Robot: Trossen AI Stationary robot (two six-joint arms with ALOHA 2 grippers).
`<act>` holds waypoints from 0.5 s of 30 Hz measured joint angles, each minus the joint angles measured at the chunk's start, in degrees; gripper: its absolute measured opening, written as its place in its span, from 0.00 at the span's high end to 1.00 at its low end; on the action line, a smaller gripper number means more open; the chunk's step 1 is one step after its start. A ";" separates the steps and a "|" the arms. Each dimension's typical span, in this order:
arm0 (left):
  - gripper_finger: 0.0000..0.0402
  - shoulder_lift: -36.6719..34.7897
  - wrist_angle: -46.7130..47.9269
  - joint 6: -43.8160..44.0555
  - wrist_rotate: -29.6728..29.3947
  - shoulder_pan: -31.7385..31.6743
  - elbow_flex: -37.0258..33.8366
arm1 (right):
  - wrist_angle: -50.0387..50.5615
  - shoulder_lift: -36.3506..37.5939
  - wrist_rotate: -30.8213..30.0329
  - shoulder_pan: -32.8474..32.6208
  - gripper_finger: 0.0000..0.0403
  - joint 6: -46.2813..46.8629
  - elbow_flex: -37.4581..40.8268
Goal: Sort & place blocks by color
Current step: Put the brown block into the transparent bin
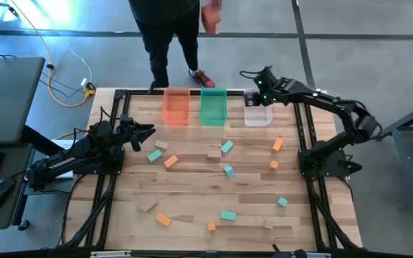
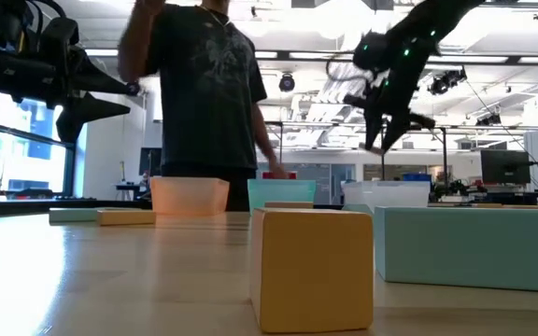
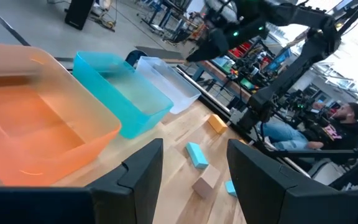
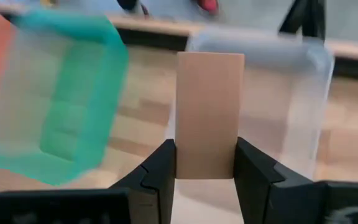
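Note:
Small teal, orange and tan blocks lie flat and scattered over the wooden table, among them a teal one, an orange one and a tan one. My right gripper hangs in the air over the clear tray at the far edge, shut on a tan block. My left gripper hovers open near the table's left side, its fingers pointing toward the trays and touching nothing. My right gripper pinches the tan block between its two fingers at one end. The block's long side runs out ahead along the fingers. It is lifted clear, above the clear tray.
Three trays stand side by side at the far edge: orange, green and clear. A person stands just beyond the far edge, one hand raised. Close to the low camera sit an orange block and a teal block.

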State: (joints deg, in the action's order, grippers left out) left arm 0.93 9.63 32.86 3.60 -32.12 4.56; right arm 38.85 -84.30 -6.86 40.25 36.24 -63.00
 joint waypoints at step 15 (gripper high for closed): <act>0.58 0.00 0.00 -0.02 0.02 0.00 0.00 | 1.33 -11.68 3.94 0.00 0.74 1.49 0.00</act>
State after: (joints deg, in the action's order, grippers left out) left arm 0.93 9.63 32.84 3.62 -32.12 4.56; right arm 40.18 -95.98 -2.92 40.25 37.74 -63.00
